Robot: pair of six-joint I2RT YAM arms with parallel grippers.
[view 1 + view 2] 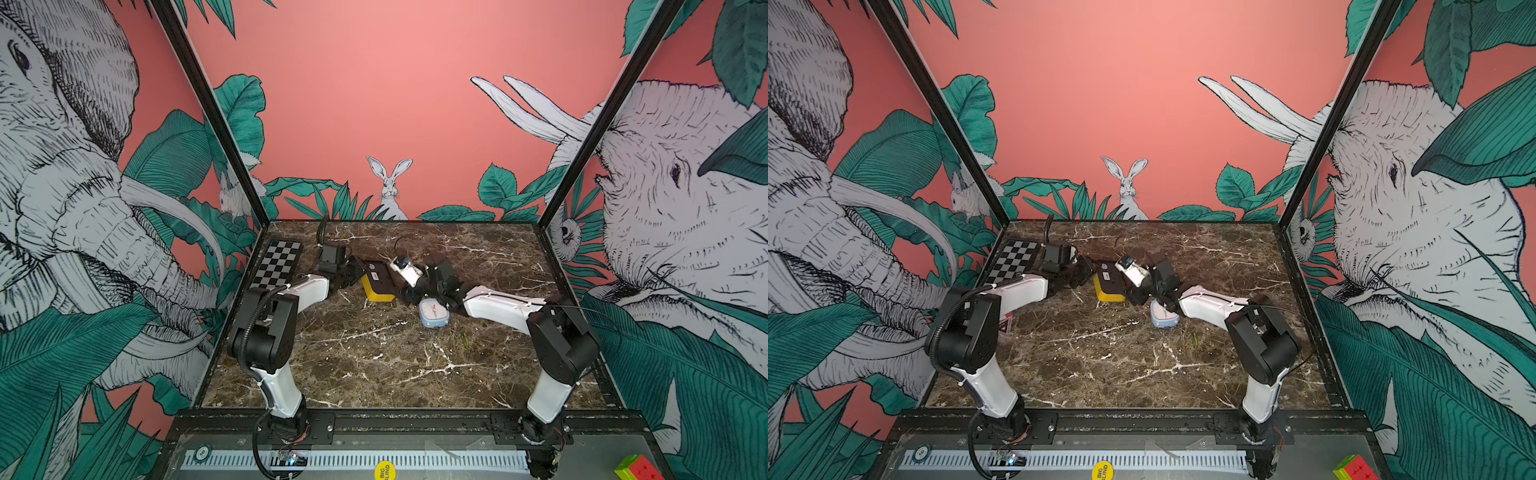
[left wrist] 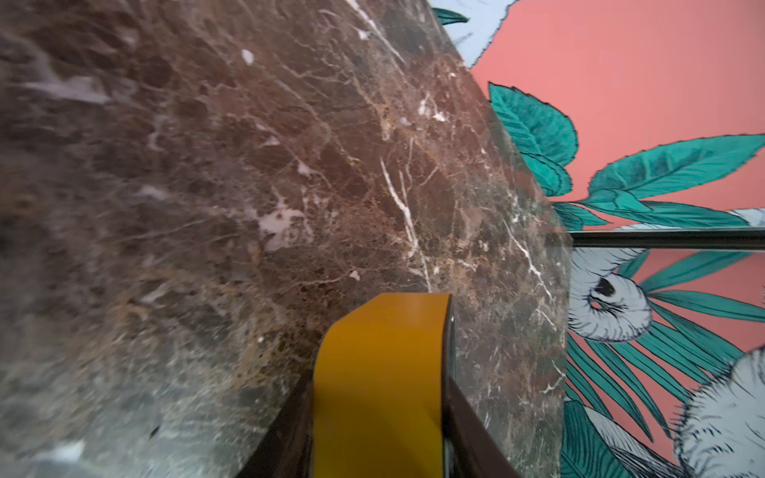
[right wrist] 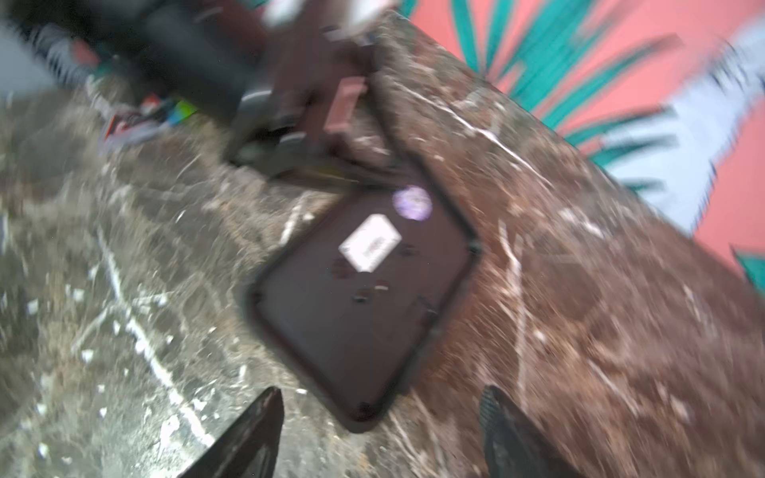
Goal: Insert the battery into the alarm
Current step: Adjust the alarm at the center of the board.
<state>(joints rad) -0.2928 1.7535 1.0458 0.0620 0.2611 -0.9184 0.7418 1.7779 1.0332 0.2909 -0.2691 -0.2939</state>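
Note:
The alarm is a yellow block with a dark back. It is held back-up above the marble table near the middle rear. My left gripper is shut on its left end. The left wrist view shows the yellow side filling the space between both dark fingers. My right gripper is open and empty, hovering just off the alarm's near corner. In that blurred view the dark back carries a white label and a purple sticker. The battery is out of view.
A small light-blue clock sits under my right forearm. A thin green object lies right of centre. A checkerboard rests at the back left, and a red-white card sits by my left arm. A colour cube sits off the table's front right.

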